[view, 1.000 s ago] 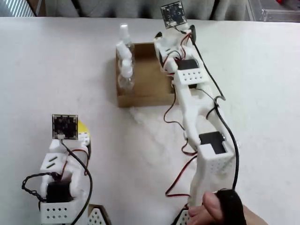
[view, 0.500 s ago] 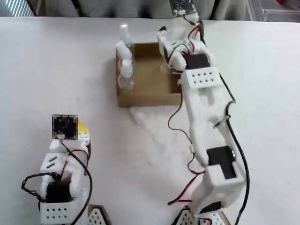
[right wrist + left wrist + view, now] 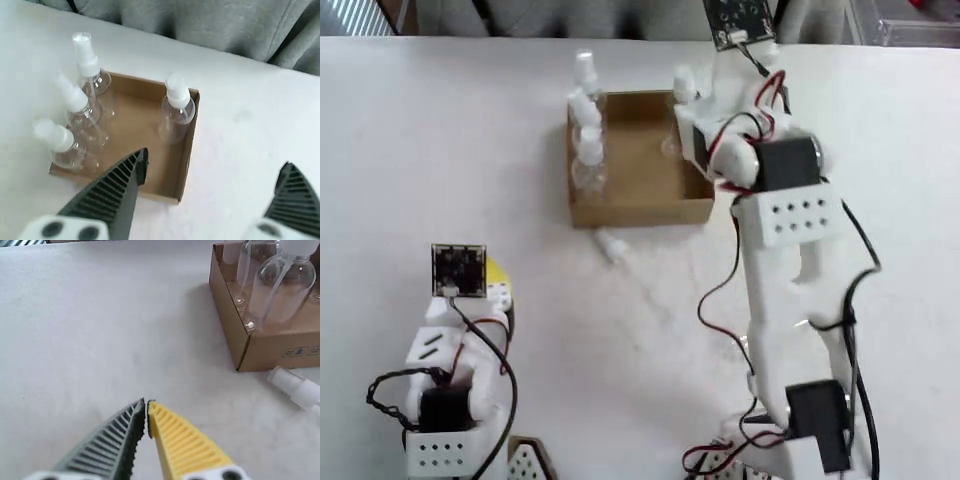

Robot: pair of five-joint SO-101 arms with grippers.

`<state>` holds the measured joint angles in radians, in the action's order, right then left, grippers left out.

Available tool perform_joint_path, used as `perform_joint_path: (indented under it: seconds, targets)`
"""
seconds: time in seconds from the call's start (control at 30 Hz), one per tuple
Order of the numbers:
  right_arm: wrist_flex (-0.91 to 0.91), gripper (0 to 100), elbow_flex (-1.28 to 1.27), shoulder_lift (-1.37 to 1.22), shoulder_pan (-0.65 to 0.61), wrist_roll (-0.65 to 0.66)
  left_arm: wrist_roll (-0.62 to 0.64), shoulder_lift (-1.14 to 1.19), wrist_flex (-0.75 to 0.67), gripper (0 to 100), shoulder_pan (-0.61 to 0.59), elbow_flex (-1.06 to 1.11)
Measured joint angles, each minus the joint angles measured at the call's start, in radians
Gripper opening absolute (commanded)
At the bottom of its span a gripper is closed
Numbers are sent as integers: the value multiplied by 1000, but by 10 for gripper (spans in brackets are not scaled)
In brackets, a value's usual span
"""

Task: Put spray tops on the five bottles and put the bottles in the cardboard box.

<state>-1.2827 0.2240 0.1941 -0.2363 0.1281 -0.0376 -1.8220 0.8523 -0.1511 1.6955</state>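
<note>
Three bottles (image 3: 86, 122) with spray tops are lined up along one wall inside the cardboard box (image 3: 630, 212). A fourth bottle (image 3: 176, 112) is stood by the opposite wall. A loose spray top (image 3: 295, 384) is laid on the table (image 3: 100, 315) just outside the box. The right gripper (image 3: 215, 160) is held near the box, jaws wide open. The left gripper (image 3: 146, 410) is seen well away from the box, jaws closed on nothing.

White tabletop (image 3: 430, 140) (matte, lightly mottled)

Right arm (image 3: 775, 270) swung rightward — toward cardboard box (image 3: 640, 212) right wall, person's hand gone
</note>
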Motion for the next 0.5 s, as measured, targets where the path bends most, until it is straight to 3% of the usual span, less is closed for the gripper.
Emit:
perform_joint_path:
  seconds: [0.23, 0.5]
  targets:
    - [-336, 116, -18, 72, 138, 0, 0, 0, 9, 20, 0, 0]
    - [-382, 102, -293, 80, 413, 0, 0, 0, 9, 20, -2, 0]
